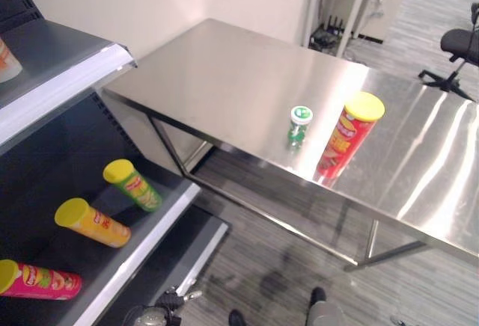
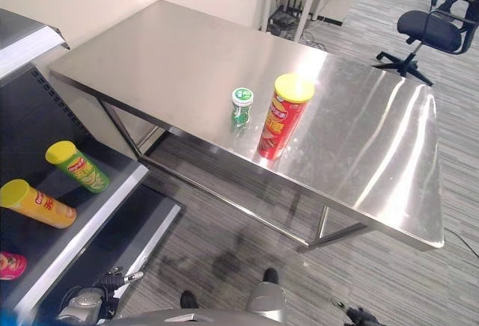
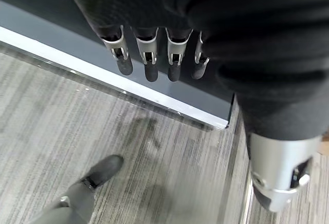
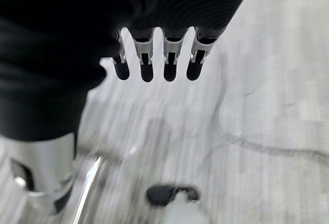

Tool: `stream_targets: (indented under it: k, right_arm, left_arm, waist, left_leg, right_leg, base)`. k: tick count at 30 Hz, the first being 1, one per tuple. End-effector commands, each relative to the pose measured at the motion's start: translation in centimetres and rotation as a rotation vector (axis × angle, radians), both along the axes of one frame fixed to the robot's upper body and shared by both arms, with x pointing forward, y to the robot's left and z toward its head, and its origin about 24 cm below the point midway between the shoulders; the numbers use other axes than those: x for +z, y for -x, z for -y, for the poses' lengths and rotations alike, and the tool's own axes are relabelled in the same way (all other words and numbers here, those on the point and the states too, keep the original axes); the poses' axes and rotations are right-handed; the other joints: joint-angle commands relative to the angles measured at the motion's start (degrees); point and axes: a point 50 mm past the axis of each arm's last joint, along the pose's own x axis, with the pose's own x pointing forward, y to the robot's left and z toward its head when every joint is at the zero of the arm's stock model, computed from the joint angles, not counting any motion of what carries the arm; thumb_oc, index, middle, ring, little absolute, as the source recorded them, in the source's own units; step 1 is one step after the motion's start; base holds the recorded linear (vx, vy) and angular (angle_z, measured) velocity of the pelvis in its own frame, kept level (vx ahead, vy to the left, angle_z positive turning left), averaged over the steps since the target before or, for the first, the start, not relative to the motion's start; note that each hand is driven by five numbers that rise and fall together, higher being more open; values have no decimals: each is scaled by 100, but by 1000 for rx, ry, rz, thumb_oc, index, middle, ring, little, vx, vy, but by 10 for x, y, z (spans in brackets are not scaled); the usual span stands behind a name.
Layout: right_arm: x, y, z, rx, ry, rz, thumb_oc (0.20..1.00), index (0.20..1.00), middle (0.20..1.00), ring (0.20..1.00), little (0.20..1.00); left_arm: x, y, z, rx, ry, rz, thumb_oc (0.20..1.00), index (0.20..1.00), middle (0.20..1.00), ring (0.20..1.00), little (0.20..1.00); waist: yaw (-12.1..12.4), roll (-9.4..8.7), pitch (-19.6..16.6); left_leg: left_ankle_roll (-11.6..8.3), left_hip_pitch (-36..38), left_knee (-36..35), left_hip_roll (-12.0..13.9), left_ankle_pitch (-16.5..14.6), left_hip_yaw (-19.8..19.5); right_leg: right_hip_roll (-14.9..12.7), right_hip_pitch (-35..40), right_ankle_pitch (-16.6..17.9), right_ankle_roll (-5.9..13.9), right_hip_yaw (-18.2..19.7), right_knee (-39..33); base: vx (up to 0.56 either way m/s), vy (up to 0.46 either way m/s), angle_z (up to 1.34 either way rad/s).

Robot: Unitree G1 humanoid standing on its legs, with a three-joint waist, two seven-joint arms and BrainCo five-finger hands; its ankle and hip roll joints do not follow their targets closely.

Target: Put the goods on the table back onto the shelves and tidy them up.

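Observation:
A tall red chip can with a yellow lid stands upright near the front edge of the steel table. Just to its left is a small green jar with a white and green lid. On the dark shelf at the left stand a green can, a yellow can and a pink can, all upright. My left hand hangs over the floor by the shelf's base, fingers straight and empty. My right hand hangs over bare floor, also straight-fingered and empty.
An upper shelf board juts out above the cans, with an orange and white item at its far left. A black office chair stands beyond the table's right end. A white stand is at the back. Striped grey floor lies between shelf and table.

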Motion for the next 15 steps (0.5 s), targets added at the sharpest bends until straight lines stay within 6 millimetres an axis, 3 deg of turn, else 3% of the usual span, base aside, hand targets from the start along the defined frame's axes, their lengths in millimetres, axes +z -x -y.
stream_targets:
  k: [1,6,8,9,10,12,13,15]
  right_arm:
    - [21,-10,39,-85,116,38,1000,1000,1000,1000,1000]
    - [64,25,99,-229,278,28,1000,1000,1000,1000,1000]
    - [71,29,107,-246,304,32,1000,1000,1000,1000,1000]
    - [88,32,124,-278,357,63,1000,1000,1000,1000,1000]
    - [118,28,150,-304,451,158,1000,1000,1000,1000,1000]
    - [162,9,178,-251,582,296,1000,1000,1000,1000,1000]
    - [178,1,185,-218,634,336,1000,1000,1000,1000,1000]
    - [231,-33,198,-67,783,483,1000,1000,1000,1000,1000]
  left_arm:
    - [5,-11,-7,-14,-27,15,1000,1000,1000,1000,1000]
    - [7,-17,-7,-51,-30,18,1000,1000,1000,1000,1000]
    - [7,-17,-7,-55,-29,19,1000,1000,1000,1000,1000]
    - [8,-19,-6,-63,-25,26,1000,1000,1000,1000,1000]
    - [8,-19,-5,-61,-20,30,1000,1000,1000,1000,1000]
    - [6,-13,-6,-52,-14,18,1000,1000,1000,1000,1000]
    - [5,-12,-5,-54,-10,16,1000,1000,1000,1000,1000]
    - [4,-6,-5,-51,-4,10,1000,1000,1000,1000,1000]
  waist:
    - [-48,96,140]
    - [-111,-82,52]
    - [-113,-84,46]
    - [-131,-106,27]
    - [-171,-145,9]
    - [-205,-172,-19]
    - [-201,-162,-27]
    - [-221,-180,-45]
  left_leg:
    - [-346,63,67,286,-159,-63]
    - [-419,37,67,374,-155,-87]
    - [-427,32,67,386,-155,-95]
    - [-447,23,67,406,-154,-101]
    - [-475,7,67,434,-144,-111]
    - [-508,4,67,479,-132,-102]
    - [-518,1,67,495,-130,-95]
    - [-543,6,67,522,-118,-77]
  right_leg:
    - [-161,-41,220,250,48,32]
    - [-88,55,258,288,-88,-180]
    - [-78,67,253,290,-105,-198]
    - [-64,82,248,297,-140,-228]
    - [-34,87,238,297,-160,-261]
    - [3,87,208,297,-156,-293]
    - [18,85,195,294,-155,-302]
    - [47,97,154,280,-146,-330]
  base:
    - [63,-102,-21]
    - [47,-73,-8]
    - [19,-35,2]
    - [28,-62,2]
    - [38,-78,1]
    - [33,-59,4]
    - [17,-37,2]
    - [4,-11,-2]
